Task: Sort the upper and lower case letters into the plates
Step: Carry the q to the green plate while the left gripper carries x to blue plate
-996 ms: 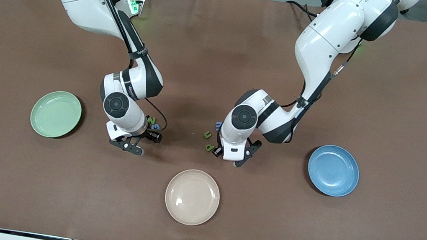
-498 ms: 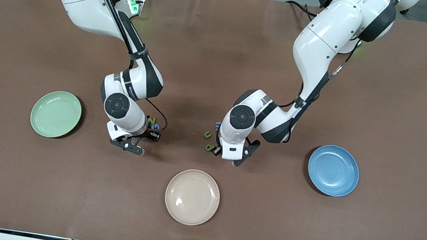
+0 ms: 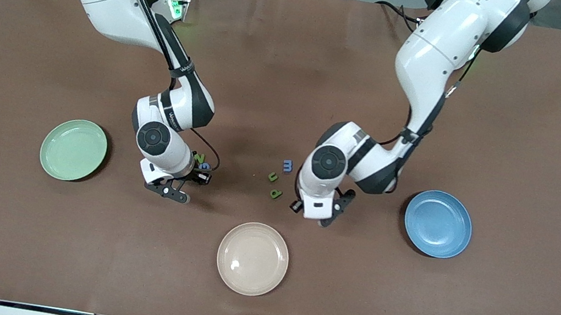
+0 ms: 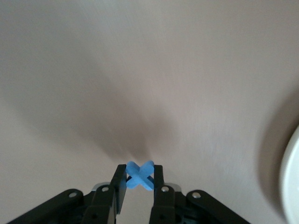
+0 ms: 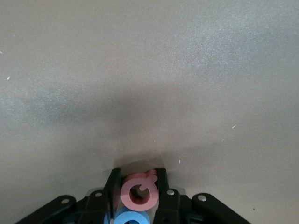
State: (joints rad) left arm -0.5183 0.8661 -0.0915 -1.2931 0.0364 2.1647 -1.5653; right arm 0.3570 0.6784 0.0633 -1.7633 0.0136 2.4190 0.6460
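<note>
Two white Franka arms are reaching down over a brown-covered bench [image 3: 539, 135] in the middle of the front frame. The left gripper [image 4: 139, 183] is hanging over bare bench at centre-right of the front frame, its fingers [image 4: 118, 186] pinching a small blue X-shaped foam letter [image 4: 139, 175]. The right gripper [image 5: 138, 191], at centre-left of the front frame, is sitting low over the bench with its fingers [image 5: 112, 189] drawn narrow around a pink foam letter shaped like a ring with a small tail [image 5: 138, 192]; a blue rounded foam letter [image 5: 131, 218] is lying just below it in the right wrist frame, touching it.

Beside the right wrist, a green foam letter [image 3: 199, 157] and a blue foam letter [image 3: 204, 165] are lying together. Near frame centre, a blue m-shaped letter [image 3: 287, 165] and two small green letters [image 3: 273, 177] [image 3: 275, 194] are resting loose on the bench, just beside the left wrist.

The pale mint green round plate [image 3: 73, 149] is sitting at the left of the front frame and the blue round plate [image 3: 438, 223] at the right. A cream-beige round plate [image 3: 252, 258] is lying at lower centre.
</note>
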